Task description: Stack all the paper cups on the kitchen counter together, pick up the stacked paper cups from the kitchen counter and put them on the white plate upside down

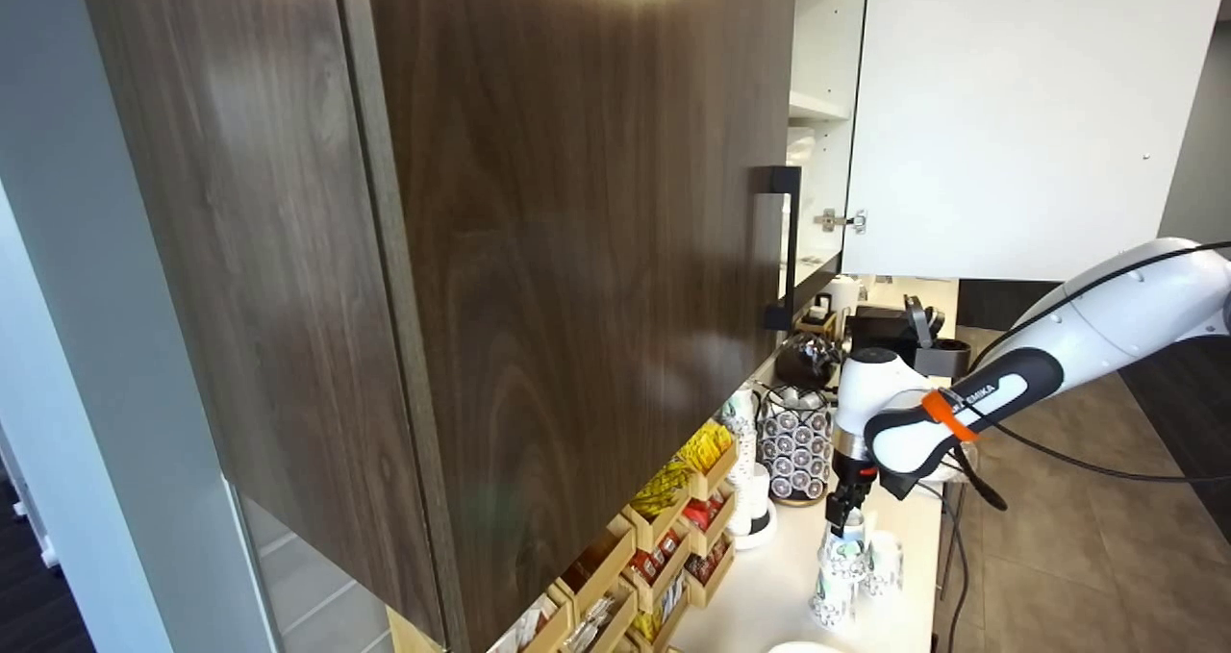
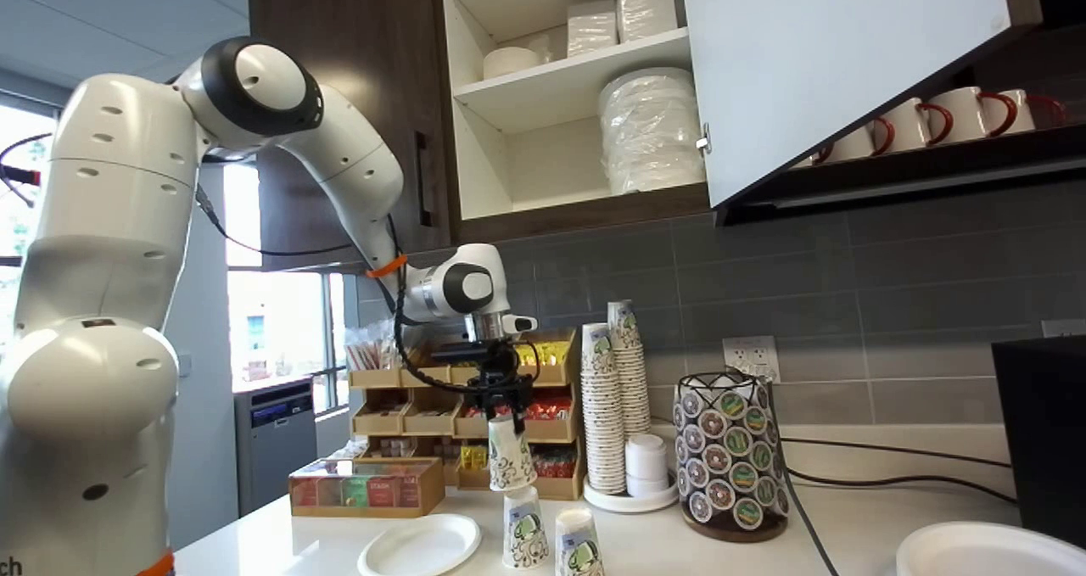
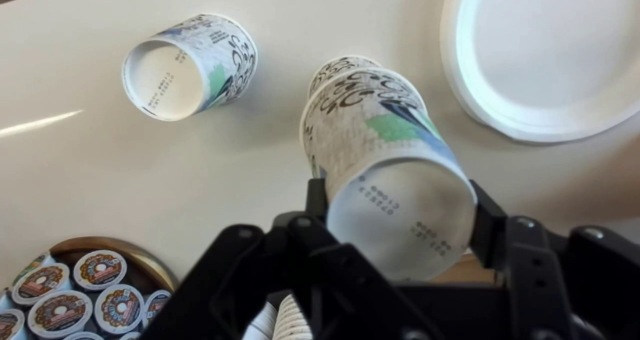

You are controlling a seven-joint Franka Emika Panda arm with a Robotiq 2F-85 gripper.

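End effector (image 3: 400, 210) pinches a single paper cup between its fingers; the held cup (image 2: 511, 459) is base up, mouth down. The lower cup (image 2: 525, 535) stands upside down on the counter (image 3: 225, 170), directly beneath; in the wrist view only a sliver of it shows past the held cup's rim. Long axes nearly line up, both close to vertical, held cup leaning a little in an exterior view. Rim sits right at the lower cup's base; touching or apart, can't tell. Third cup (image 3: 190, 67), also upside down, is off to one side, the white plate (image 2: 420, 549) to the other, lower cup between. Looks like stacking, early on. Next move probably straight down; if off-centre, rim could catch and tip the lower cup. Plate step not yet done.
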